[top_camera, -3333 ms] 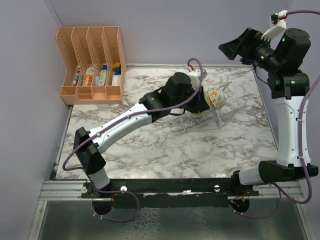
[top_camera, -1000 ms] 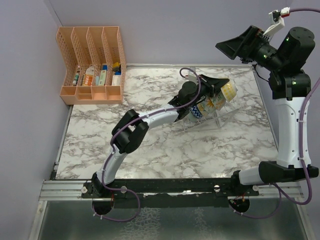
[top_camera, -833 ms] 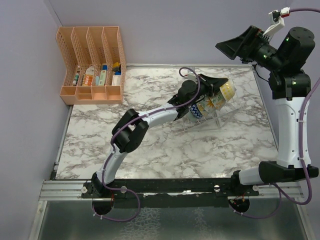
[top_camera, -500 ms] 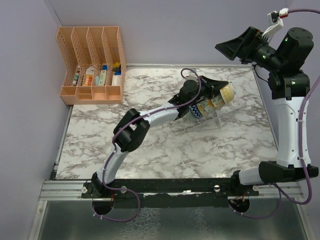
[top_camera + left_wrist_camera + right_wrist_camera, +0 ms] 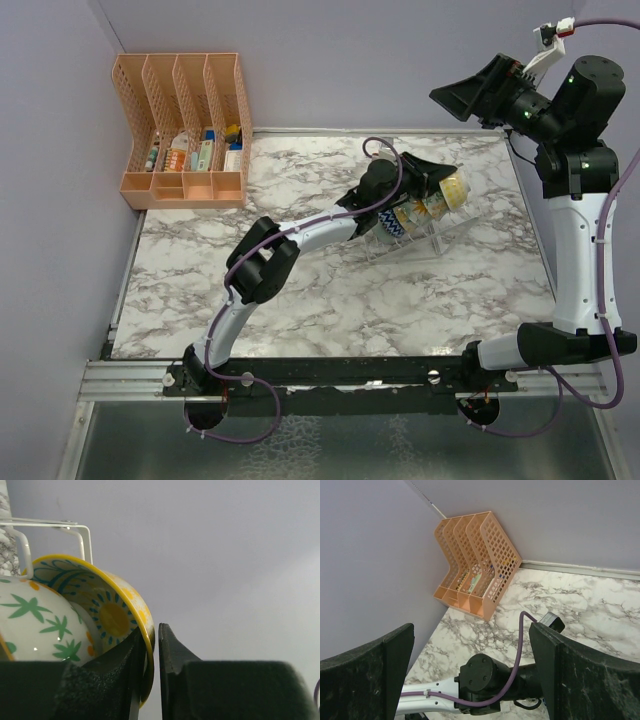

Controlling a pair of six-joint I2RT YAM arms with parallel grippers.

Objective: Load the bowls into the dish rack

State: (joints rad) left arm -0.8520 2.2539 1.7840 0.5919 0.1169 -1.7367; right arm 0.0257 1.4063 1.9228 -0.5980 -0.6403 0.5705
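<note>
The clear wire dish rack [image 5: 448,238] stands at the back right of the marble table. Bowls lean in it in a row, among them one with a blue zigzag pattern [image 5: 393,224]. My left gripper [image 5: 438,182] reaches over the rack and is shut on the rim of the yellow bowl [image 5: 456,186] at the far end of the row. In the left wrist view the yellow rim [image 5: 142,617] sits between my fingers [image 5: 150,632], beside a white bowl with green leaves [image 5: 40,625] and a rack wire [image 5: 75,530]. My right gripper [image 5: 478,92] is open and empty, high above the back right corner.
The orange slotted organizer [image 5: 185,130] with small items stands at the back left corner, and also shows in the right wrist view [image 5: 475,565]. The left arm [image 5: 300,235] stretches diagonally across the table. Purple walls close the back and left.
Earlier the left arm brought a bowl to the rack, then reached further right. Over the last second the gripper and yellow bowl have shifted slightly down. The right arm is still.
</note>
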